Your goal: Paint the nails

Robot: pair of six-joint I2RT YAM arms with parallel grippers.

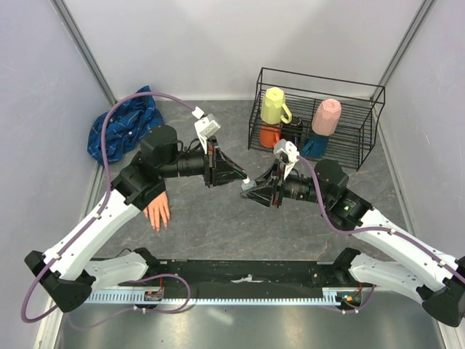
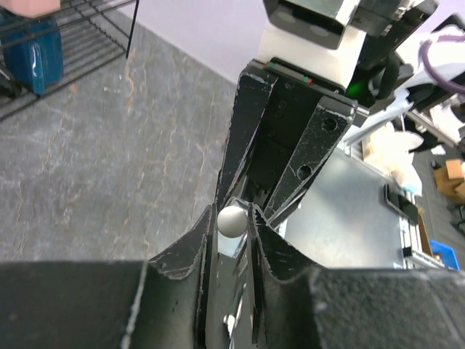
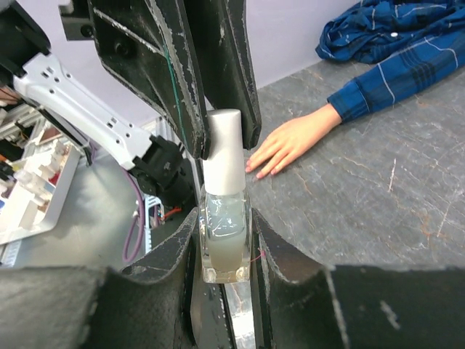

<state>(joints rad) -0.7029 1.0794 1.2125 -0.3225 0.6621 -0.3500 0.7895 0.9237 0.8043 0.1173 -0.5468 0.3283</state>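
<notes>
The pale peach mannequin hand (image 1: 157, 211) lies flat on the grey table, out of a blue plaid sleeve (image 1: 123, 129). Its nails (image 3: 266, 168) show small at the fingertips in the right wrist view. My right gripper (image 1: 252, 191) is shut on the glass body of a small nail polish bottle (image 3: 225, 236), held above mid-table. My left gripper (image 1: 244, 180) meets it from the left and is shut on the bottle's white cap (image 3: 221, 156). The cap's round top (image 2: 233, 220) shows between my left fingers. The cap sits on the bottle.
A black wire rack (image 1: 363, 87) at the back right holds a yellow mug (image 1: 275, 105), a pink cup (image 1: 326, 116), an orange cup and a blue one. Pale walls close in the left, right and back. The mannequin hand lies under my left arm.
</notes>
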